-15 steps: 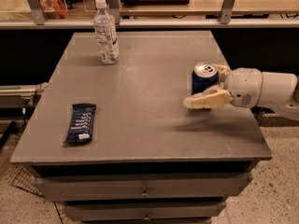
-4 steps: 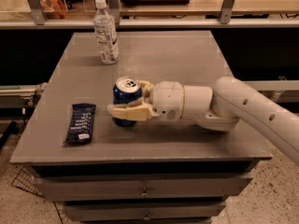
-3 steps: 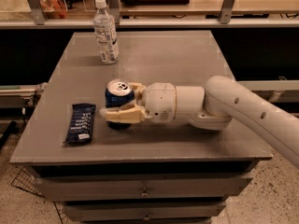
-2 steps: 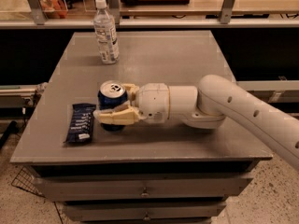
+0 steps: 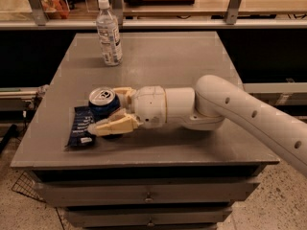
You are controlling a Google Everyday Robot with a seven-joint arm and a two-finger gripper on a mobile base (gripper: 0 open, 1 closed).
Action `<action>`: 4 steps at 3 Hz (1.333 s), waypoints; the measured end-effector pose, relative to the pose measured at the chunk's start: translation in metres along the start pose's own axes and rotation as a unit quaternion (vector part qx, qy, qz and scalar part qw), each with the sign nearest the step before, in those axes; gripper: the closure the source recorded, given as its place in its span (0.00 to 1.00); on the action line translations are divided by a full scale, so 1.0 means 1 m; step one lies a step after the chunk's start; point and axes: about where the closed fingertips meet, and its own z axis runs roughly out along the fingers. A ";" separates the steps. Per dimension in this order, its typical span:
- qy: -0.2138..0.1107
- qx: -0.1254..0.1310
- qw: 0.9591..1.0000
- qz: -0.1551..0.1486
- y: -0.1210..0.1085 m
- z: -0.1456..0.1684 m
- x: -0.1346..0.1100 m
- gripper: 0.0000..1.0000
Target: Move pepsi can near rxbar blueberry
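The pepsi can (image 5: 102, 103), blue with a silver top, stands upright at the left front of the grey table (image 5: 158, 61). My gripper (image 5: 109, 110) is open around the can, one cream finger (image 5: 114, 124) in front of it and one behind. The arm reaches in from the right. The rxbar blueberry (image 5: 80, 125), a flat dark-blue wrapper with white lettering, lies right beside the can on its left. The can's base and my front finger overlap the bar's right edge; I cannot tell whether the can touches it.
A clear plastic water bottle (image 5: 109, 32) stands at the table's back left. Drawers (image 5: 148, 195) sit below the tabletop. A shelf with clutter runs behind the table.
My gripper has carried the can from the table's right side leftward across the table, and over the last second further left until it is next to the bar.
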 end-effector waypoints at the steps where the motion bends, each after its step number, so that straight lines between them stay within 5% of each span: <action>1: 0.005 0.000 1.000 -0.008 -0.002 -0.001 -0.001 0.00; 3: 0.046 0.090 0.992 -0.071 -0.057 -0.105 -0.037 0.00; 4: 0.042 0.107 0.989 -0.088 -0.069 -0.120 -0.054 0.00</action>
